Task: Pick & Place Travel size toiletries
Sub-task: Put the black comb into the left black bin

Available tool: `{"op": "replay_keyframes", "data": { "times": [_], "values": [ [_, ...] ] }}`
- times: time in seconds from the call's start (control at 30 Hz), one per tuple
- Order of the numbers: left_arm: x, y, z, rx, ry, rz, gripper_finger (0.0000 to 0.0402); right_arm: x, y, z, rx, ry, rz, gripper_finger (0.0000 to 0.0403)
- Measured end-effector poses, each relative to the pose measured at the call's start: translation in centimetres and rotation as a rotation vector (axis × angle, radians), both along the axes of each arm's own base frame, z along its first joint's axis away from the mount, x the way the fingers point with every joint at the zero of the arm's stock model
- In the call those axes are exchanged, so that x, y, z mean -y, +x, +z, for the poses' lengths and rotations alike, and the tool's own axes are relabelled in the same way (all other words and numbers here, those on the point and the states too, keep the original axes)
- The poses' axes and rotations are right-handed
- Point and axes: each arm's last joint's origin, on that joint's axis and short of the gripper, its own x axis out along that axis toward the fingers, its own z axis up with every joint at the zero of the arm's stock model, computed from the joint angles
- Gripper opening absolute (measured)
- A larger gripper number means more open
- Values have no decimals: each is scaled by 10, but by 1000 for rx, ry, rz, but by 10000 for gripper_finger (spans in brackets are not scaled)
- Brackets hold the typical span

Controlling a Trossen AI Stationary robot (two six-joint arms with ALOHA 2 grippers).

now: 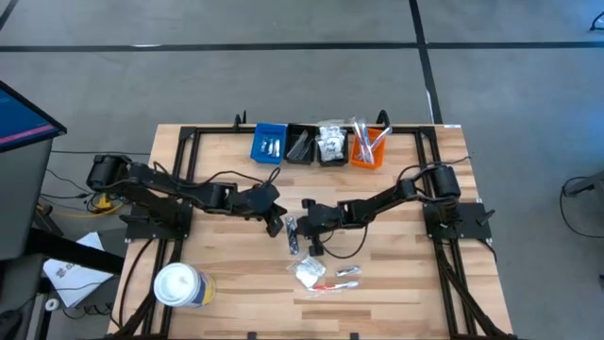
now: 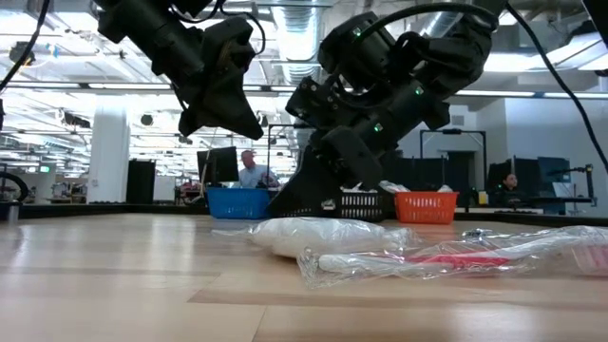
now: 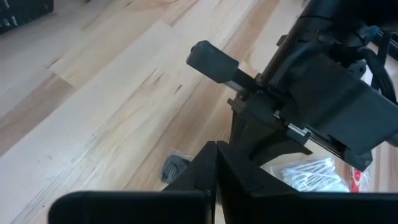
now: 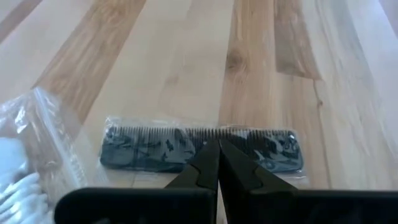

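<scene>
The right gripper hung over the middle of the worktop with its fingers pressed together, holding nothing; their tips pointed down at a black comb sealed in a clear sachet, lying flat on the wood, though whether the tips touched the wrapper was hard to judge. The left gripper was just beside it, fingers likewise closed and empty. Nearer the front edge lay more toiletries: a white sachet, a red stick in clear wrapping and a pale wrapped item. Along the back edge stood a row of bins, touching side by side: a blue bin, a black bin, another black bin with white sachets, and an orange bin with sticks standing in it. A white tub stood at the front left corner.
</scene>
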Motion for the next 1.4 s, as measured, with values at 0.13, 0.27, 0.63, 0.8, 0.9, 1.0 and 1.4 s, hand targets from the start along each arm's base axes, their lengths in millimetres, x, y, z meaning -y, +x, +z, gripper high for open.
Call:
{"op": "replay_keyframes", "data": {
  "times": [0.13,0.27,0.63,0.8,0.9,1.0,1.4],
  "values": [
    [0,0,0,1,0,0,1,0,0,0,1,-3,-13,0],
    [0,0,0,1,0,0,1,0,0,0,1,-2,-16,0],
    [0,0,0,2,0,0,1,3,-2,-3,-37,8,-34,0],
    [0,0,0,3,6,8,1,5,-2,-3,-37,16,-46,0],
    [0,0,0,3,8,10,1,5,-2,-3,-35,17,-47,0],
    [0,0,0,2,9,11,1,5,-2,-2,-34,21,-50,0],
    [-1,0,0,5,11,14,1,4,10,-20,-43,30,-59,0]
  ]
}}
